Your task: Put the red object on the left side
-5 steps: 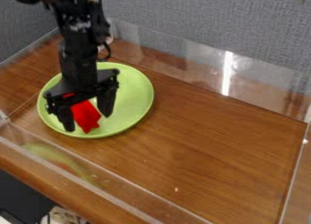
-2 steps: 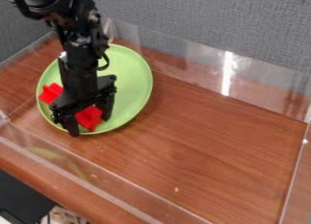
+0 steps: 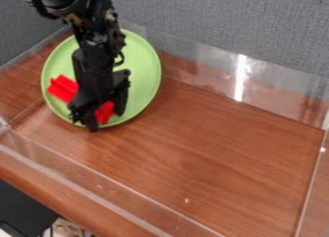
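Note:
The red object (image 3: 61, 88) is a bright red block lying across the left part of the lime-green plate (image 3: 139, 72). One end sticks out to the left of the gripper, and a further bit of red shows between the fingers. The plate stands at the back left of the wooden table and looks tipped up toward the camera. My black gripper (image 3: 98, 114) comes down over the plate's front half with its fingers spread wide, open, straddling the block. The left finger hides the block's middle. I cannot tell whether the fingers touch the block.
The wooden tabletop (image 3: 218, 154) is fenced by low clear plastic walls (image 3: 244, 72) on all sides. A grey fabric backdrop stands behind. The arm reaches in from the upper left.
The gripper has shifted up and to the right. The red block now shows further left on the plate. The plate has moved back and looks more tilted.

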Robot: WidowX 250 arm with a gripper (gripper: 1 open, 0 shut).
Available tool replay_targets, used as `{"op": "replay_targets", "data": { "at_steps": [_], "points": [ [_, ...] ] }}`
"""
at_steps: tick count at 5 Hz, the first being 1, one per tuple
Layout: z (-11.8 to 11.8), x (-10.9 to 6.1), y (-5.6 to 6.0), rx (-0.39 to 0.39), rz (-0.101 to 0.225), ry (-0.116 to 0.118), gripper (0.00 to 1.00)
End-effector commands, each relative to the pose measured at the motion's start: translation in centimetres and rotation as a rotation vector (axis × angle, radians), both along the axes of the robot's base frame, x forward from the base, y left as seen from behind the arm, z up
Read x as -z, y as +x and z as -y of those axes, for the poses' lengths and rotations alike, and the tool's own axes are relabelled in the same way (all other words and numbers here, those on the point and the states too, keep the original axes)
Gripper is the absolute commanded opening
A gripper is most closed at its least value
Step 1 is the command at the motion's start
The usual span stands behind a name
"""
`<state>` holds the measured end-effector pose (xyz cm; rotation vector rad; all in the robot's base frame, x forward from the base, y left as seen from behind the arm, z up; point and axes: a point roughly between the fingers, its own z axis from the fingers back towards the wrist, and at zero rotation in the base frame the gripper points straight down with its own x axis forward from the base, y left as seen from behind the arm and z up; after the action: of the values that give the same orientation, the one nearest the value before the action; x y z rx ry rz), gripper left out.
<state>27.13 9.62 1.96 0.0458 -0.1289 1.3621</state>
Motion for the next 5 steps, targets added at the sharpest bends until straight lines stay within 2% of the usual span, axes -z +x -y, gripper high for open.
{"op": "replay_targets", "data": {
  "at_steps": [1, 2, 3, 4, 5],
  "points": [
    [-1.2, 0.1, 0.1, -0.064, -0.026, -0.006, 1.00],
    [-2.1, -0.1, 0.4, -0.113, -0.033, -0.005, 1.00],
    [-3.2, -0.2, 0.2, -0.173, -0.039, -0.005, 0.00],
    [-4.2, -0.3, -0.4, -0.233, -0.051, -0.009, 0.00],
    [-4.1, -0.4, -0.2, -0.192, -0.065, -0.010, 0.00]
  ]
}}
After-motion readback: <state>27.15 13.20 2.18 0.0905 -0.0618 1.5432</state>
